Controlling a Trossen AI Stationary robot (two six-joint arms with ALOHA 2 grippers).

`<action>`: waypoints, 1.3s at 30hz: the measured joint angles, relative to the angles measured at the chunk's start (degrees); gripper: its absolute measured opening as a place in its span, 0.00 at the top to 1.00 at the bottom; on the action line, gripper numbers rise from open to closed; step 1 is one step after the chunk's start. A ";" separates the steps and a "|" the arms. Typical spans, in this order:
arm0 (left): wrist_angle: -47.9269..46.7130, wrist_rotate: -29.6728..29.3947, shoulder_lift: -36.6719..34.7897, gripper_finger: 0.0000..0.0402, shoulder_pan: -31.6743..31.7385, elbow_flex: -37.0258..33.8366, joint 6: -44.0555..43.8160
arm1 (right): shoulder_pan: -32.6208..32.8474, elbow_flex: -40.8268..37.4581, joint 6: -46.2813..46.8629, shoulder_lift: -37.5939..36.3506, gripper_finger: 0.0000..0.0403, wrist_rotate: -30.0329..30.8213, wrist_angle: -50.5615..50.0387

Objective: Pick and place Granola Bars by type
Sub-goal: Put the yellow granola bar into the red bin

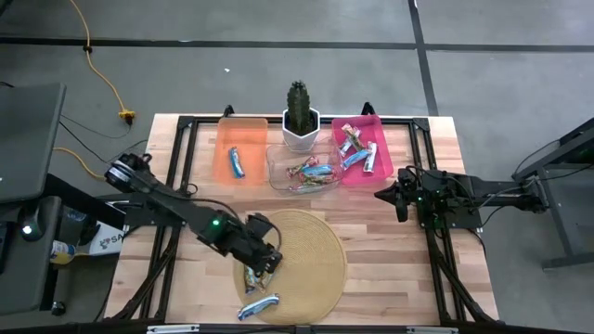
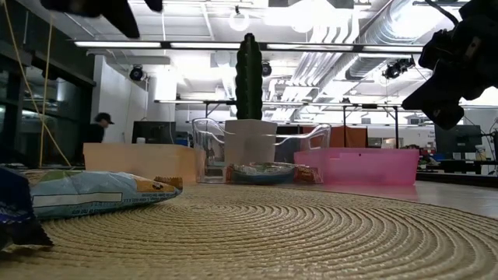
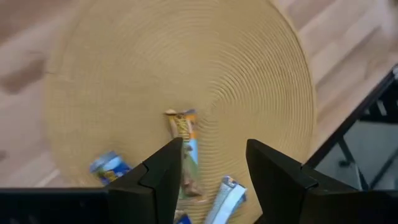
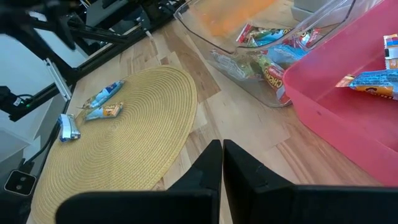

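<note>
**Handling note: bar on mat, left tool overhead**

Left tool (image 3: 208, 165) hovers part open, empty, over granola bar (image 3: 188, 149) at 8 o'clock on woven mat (image 1: 311, 243). Likely light, crinkly, slippery foil; grip across narrow mid-width. Right tool (image 4: 222, 163) closed, idle beside pink bin (image 1: 357, 176).

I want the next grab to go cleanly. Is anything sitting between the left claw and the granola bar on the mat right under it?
Nothing visible. The left claw is open above the woven mat, and the granola bar lies bare between its fingers, with another bar next to it.
</note>
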 joint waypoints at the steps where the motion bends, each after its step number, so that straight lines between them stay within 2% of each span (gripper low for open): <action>1: 0.94 1.50 0.95 0.57 0.30 -0.06 0.62 | 0.01 0.00 0.00 0.00 1.00 -0.01 0.00; 5: 3.39 7.35 5.58 0.57 1.39 -0.17 2.24 | 0.01 0.00 0.00 0.00 1.00 -0.08 -0.04; 12: 9.52 10.96 11.67 0.56 1.61 -0.15 2.02 | 0.02 0.00 0.00 0.00 1.00 -1.87 -0.10; 21: 10.33 15.51 16.01 0.56 1.61 -0.13 3.50 | 0.02 -0.02 0.00 0.52 1.00 -4.50 -1.06; 30: 5.61 15.54 17.11 0.56 1.61 -0.13 2.36 | 0.02 -0.04 0.02 0.74 1.00 -4.91 -1.25; 35: 6.96 17.20 17.21 0.56 1.61 -0.11 3.30 | 0.00 -0.04 0.00 0.74 1.00 -6.11 -1.27; 39: 7.32 17.39 17.94 0.51 1.61 -0.17 3.53 | 0.00 -0.04 0.00 0.74 1.00 -6.32 -1.23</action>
